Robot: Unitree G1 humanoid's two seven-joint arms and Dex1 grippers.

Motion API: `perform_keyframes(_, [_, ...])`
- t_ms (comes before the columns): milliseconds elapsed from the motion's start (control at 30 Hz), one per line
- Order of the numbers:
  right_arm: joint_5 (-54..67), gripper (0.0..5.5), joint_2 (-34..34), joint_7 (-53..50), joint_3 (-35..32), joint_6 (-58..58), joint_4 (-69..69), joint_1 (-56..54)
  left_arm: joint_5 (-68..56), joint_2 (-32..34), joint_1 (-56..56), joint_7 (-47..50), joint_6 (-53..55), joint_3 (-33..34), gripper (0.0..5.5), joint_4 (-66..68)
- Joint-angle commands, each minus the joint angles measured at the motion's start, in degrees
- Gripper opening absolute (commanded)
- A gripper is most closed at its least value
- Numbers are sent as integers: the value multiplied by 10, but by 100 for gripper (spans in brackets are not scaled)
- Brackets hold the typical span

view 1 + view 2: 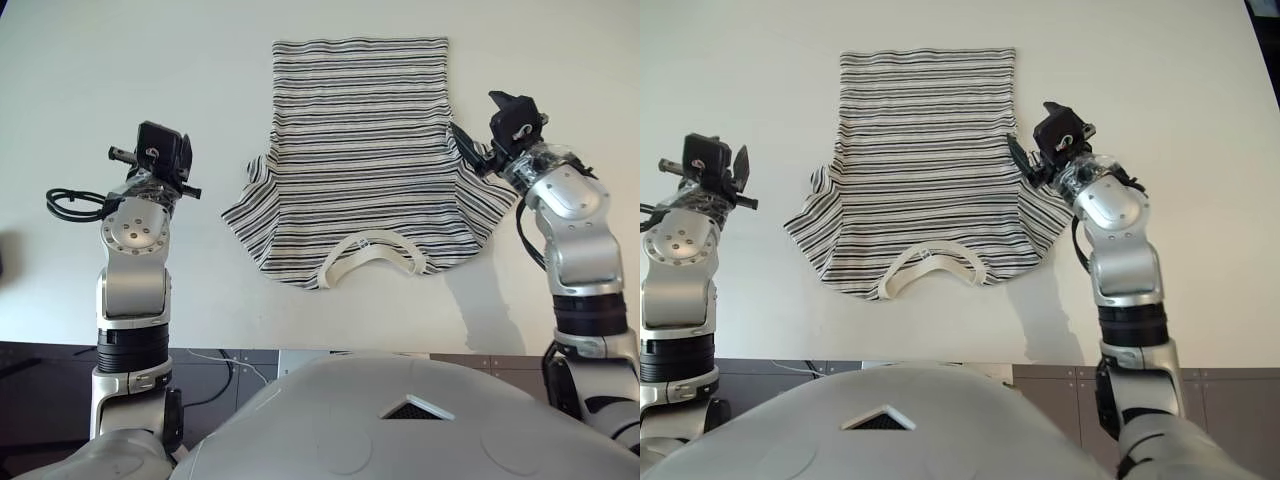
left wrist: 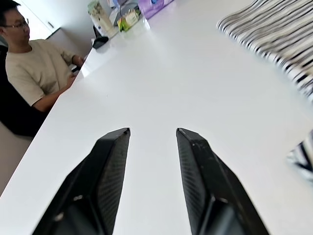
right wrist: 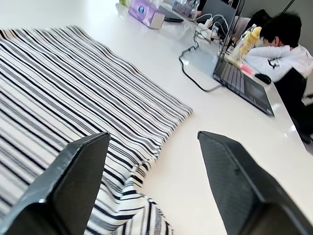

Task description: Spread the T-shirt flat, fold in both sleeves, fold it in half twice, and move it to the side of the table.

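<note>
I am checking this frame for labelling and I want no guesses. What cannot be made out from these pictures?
Left wrist view: the T-shirt is blurred and cut off by the picture's edge.
Eye views: the right gripper covers the upper edge of the right sleeve; contact cannot be judged.
Right wrist view: the small items far behind the T-shirt are too small to identify.

I see the T-shirt point(image 1: 360, 140) lying on the bench point(image 1: 120, 60) between my two grippers, collar point(image 1: 375, 255) toward me. My left gripper point(image 2: 152, 133) is well apart to its left, over bare bench. My right gripper point(image 3: 154, 136) is just beside the right sleeve point(image 1: 485, 205). A laptop point(image 3: 244, 83) lies on the bench beyond it.
</note>
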Motion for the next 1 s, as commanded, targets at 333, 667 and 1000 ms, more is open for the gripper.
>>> perform_keyframes(333, [-153,330,-67,-11,82,7,-124,225,116,132,225,-45,-309,43,174,62])
perform_keyframes(667, [-126,334,72,-139,-1,5,-175,77,396,238,203,43,-516,-68,204,206])
perform_keyframes(1000, [-144,334,96,-153,17,1,-164,73,378,244,140,-25,-513,-135,261,210])
